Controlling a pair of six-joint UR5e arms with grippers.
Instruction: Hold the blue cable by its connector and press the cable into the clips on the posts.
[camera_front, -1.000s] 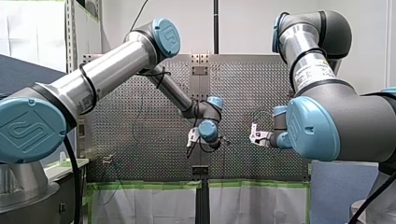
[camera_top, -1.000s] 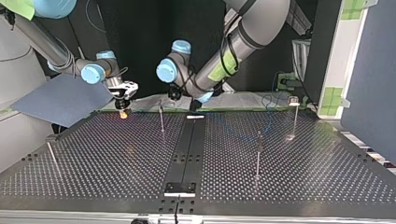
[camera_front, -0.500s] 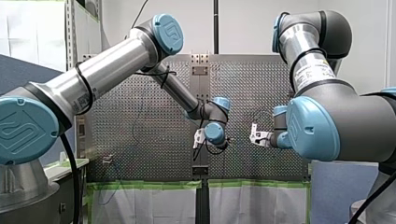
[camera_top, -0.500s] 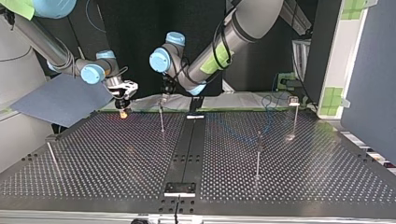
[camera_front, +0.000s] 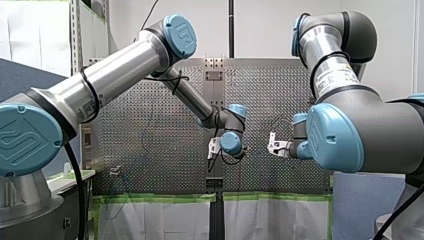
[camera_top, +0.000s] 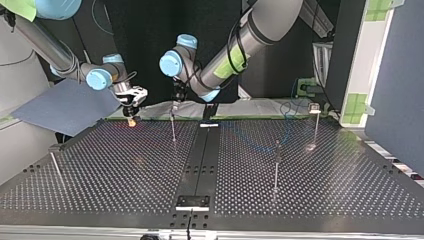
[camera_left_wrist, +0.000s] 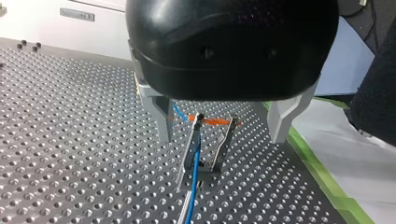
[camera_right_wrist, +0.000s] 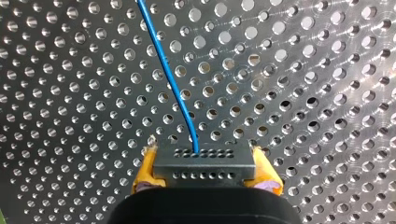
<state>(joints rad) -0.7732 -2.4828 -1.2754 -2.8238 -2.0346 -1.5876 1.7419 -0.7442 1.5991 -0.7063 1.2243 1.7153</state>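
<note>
The right hand (camera_right_wrist: 204, 170) pinches the black connector (camera_right_wrist: 204, 163) between its yellow pads (camera_right_wrist: 145, 171), with one pad at each short end. The blue cable (camera_right_wrist: 170, 79) comes out of the connector's front face and runs away from the hand over the perforated worktop (camera_right_wrist: 303, 93). In the top view this hand hangs at the far edge of the worktop, at the view's left, close above the surface.

The left hand (camera_left_wrist: 219, 128) is spread. Its two metal fingers (camera_left_wrist: 159, 119) stand well apart, one at each side of the top of a thin post (camera_left_wrist: 189, 154), and they touch neither the post nor the cable. A metal clip with an orange band (camera_left_wrist: 215, 122) sits at the post's top. The cable comes from behind one finger to the post's top, and from there it runs on beside the post, under the hand. It cannot be told whether the cable sits fully in the clip.

In the top view the left arm reaches past the middle to this post. The other posts (camera_top: 276, 165) stand well apart from both hands.
</note>
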